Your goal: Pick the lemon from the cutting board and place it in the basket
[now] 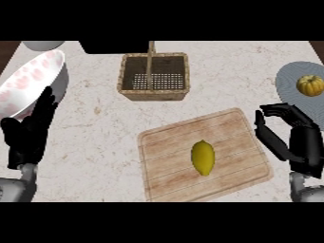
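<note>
A yellow lemon (203, 157) lies near the middle of the wooden cutting board (171, 166) at the lower centre. Beyond the board stands a square wicker basket (132, 90) with a handle across its top and nothing visible inside. My right hand (288, 137) hovers just past the board's right edge, fingers relaxed and open, thumb pointing toward the board, holding nothing. At the left side my left hand (30, 133) rests open with its fingers pointing up, apart from the lemon.
A large white bowl with pink spots (24, 85) sits tilted at the far left beside my left hand. On the right, a grey plate (298, 107) carries a small orange pumpkin (310, 85). A dark object (111, 46) sits behind the basket.
</note>
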